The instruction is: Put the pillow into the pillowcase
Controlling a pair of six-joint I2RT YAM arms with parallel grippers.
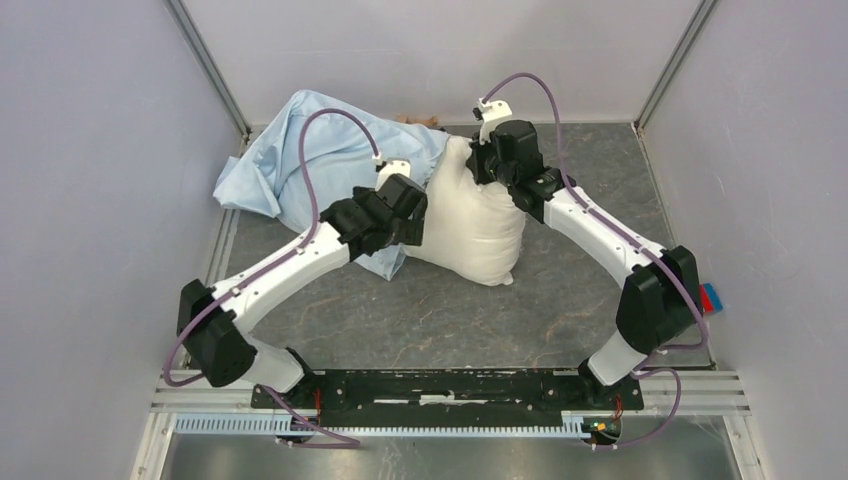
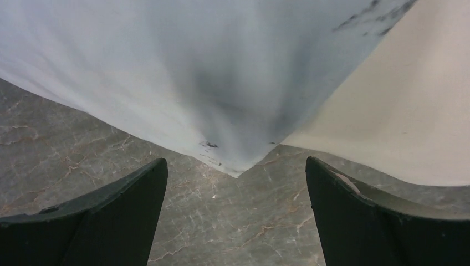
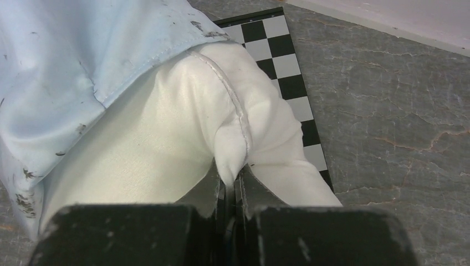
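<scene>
The cream-white pillow point(image 1: 475, 225) lies mid-table, its left end inside the pale blue pillowcase point(image 1: 320, 150), which is bunched toward the back left. My right gripper point(image 3: 231, 180) is shut on a pinched corner of the pillow point(image 3: 183, 122), beside the pillowcase point(image 3: 72, 61) hem. My left gripper point(image 2: 237, 185) stands open well above the table, with only bare floor between its fingers point(image 2: 105, 216). A drooping point of the pillowcase point(image 2: 210, 83) hangs just beyond them, the pillow point(image 2: 410, 111) to its right. In the top view the left gripper point(image 1: 405, 232) sits at the pillowcase's near edge.
A black-and-white checkerboard panel point(image 3: 288, 66) lies under the pillow's far side. Grey walls enclose the marbled table point(image 1: 450, 310) on three sides. A red and blue object point(image 1: 710, 297) sits by the right arm's elbow. The arms' base rail point(image 1: 450, 390) runs along the near edge.
</scene>
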